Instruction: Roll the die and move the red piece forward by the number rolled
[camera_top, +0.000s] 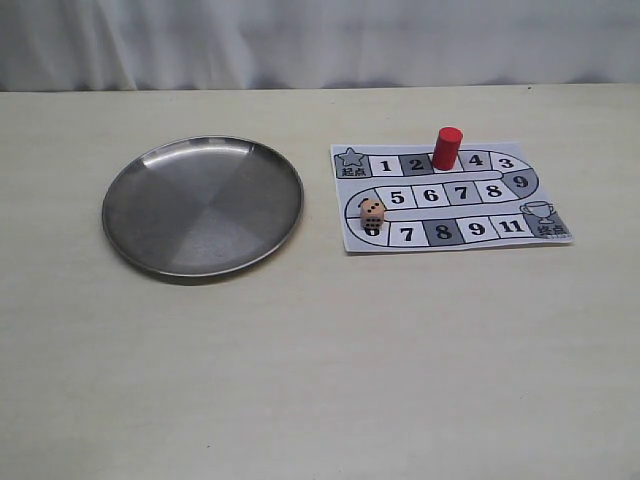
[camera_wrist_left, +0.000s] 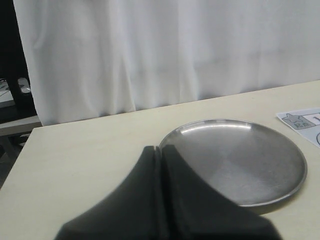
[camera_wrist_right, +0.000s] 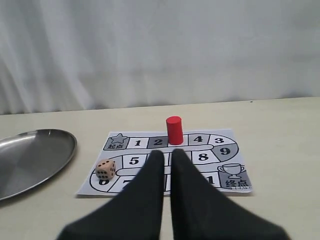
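Note:
The red piece stands upright on the paper game board, on the top-row square between 2 and 4. The beige die rests on the board's left bend, beside square 5. The exterior view shows neither gripper. My left gripper is shut and empty, with its fingers pressed together, hanging over the table beside the plate. My right gripper hovers at the board's near side with only a thin slit between its fingers. Nothing is held in it.
A round steel plate lies left of the board and has nothing in it. A white curtain hangs behind the far edge of the pale table.

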